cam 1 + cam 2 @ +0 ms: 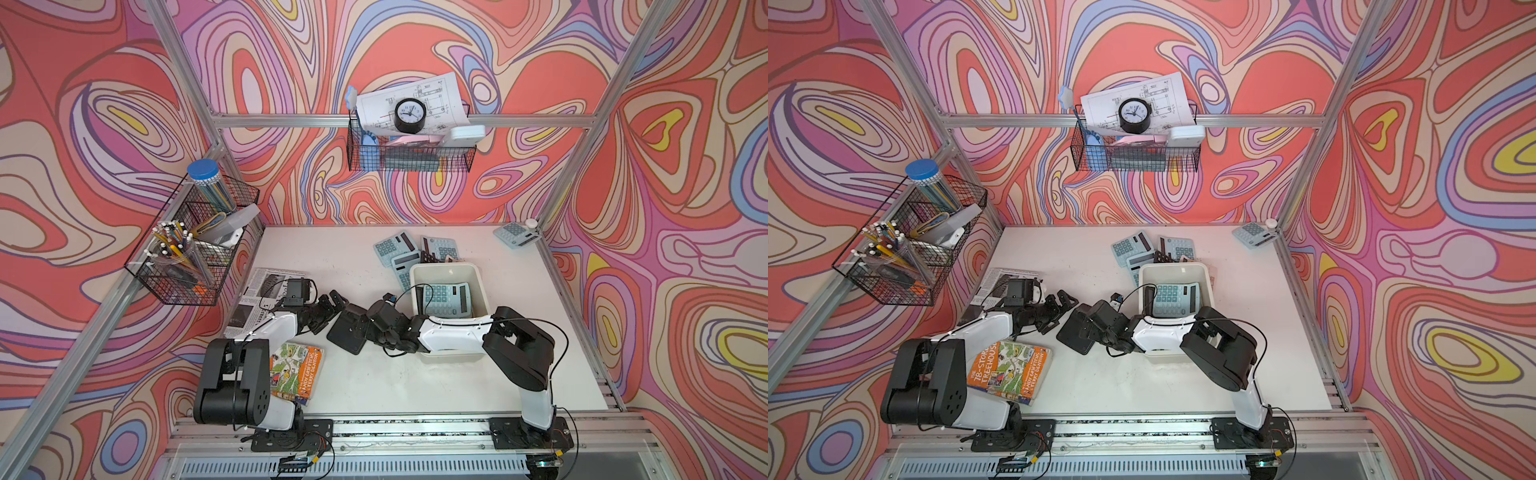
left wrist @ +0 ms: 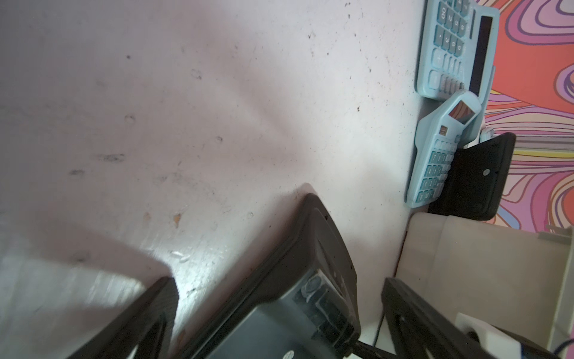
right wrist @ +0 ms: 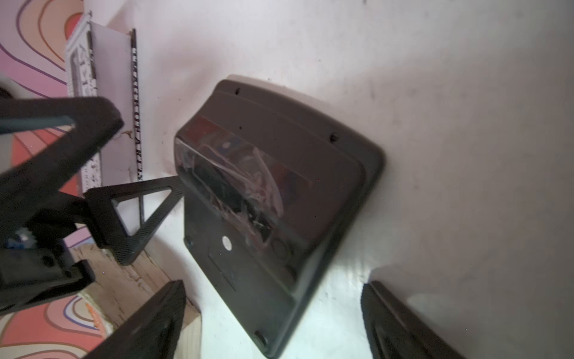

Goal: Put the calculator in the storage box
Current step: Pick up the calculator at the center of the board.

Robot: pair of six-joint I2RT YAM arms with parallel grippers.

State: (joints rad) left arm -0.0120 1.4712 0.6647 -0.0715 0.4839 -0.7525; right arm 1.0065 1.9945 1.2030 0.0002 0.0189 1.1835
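Your black calculator point(image 1: 347, 332) lies face down on the bench point(image 1: 415, 386). It is outside the storage box point(image 1: 446, 268), just to the left of it. The left gripper point(image 2: 279, 281) and right gripper point(image 3: 273, 284) both stand wide open around it, holding nothing. A blue calculator point(image 1: 446, 299) leans inside the storage box.

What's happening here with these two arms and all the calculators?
Two robot arms are putting calculators into a cream storage box. One light blue calculator lies inside it. A black calculator lies face down on the table; the right gripper and left gripper stand open beside it, neither holding it. More blue calculators lie behind the box.
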